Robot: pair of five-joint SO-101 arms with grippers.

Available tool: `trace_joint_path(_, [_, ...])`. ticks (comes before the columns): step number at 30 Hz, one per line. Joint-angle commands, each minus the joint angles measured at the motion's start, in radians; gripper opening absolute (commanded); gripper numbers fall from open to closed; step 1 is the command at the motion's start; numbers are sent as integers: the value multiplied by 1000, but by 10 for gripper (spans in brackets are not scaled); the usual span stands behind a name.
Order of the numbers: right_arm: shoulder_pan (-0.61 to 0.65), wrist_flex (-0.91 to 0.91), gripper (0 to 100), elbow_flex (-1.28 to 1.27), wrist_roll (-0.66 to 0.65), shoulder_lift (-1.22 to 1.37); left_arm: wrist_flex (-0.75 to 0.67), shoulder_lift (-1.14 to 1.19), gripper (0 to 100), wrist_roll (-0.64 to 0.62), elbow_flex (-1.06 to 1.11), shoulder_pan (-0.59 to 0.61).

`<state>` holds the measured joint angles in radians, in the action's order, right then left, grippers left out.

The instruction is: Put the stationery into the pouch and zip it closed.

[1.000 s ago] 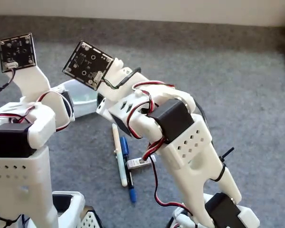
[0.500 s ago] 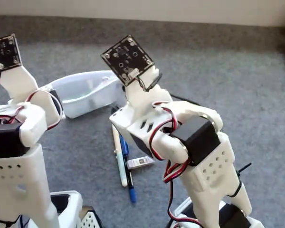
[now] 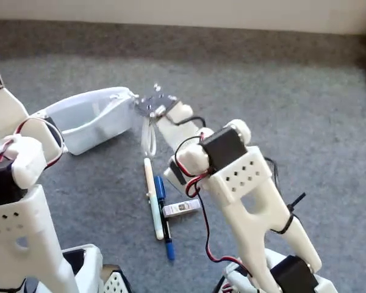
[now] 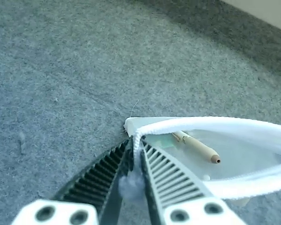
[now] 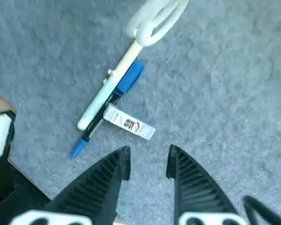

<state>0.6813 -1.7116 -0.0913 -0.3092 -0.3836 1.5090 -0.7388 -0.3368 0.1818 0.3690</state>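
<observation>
Start from the white pen (image 3: pixel 152 201). It lies on the grey table (image 3: pixel 317 104) close to the arm bases, and its long axis runs from the bases out toward the pouch. The blue pen (image 3: pixel 161 190) lies touching it on the side toward the right arm, nearly parallel. A box (image 3: pixel 183 209) rests against the blue pen, on the side away from the white pen.

Your right end effector (image 5: pixel 148 152) hangs above this cluster, part open and holding nothing. The white pen sits ahead of it and well apart, slanting across the opening rather than lying square to it. I judge you will need to turn the wrist so the end effector closes across the pen's length, then come down.

Just beyond the white pen's far tip hangs a white loop (image 3: pixel 148 137); I cannot tell what it belongs to. Past that, toward the left arm, is the pouch (image 3: pixel 88 119), its mouth open and a pencil (image 4: pixel 196 146) already inside. Your left end effector (image 4: pixel 135 143) is clamped on the pouch's rim, so the right arm is the free one and the nearer one to the pens.
</observation>
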Motion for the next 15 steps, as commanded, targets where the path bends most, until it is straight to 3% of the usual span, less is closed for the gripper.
trace_joint_path(1, [-15,124,133,-130,-71,-54,-3,-16,6,3,2,54])
trace_joint_path(9, [13,406,136,-446,-206,-48,-5,-15,6,5,28,88])
trace_joint_path(15, [107,507,243,-570,-206,-47,-5,-15,6,5,28,88])
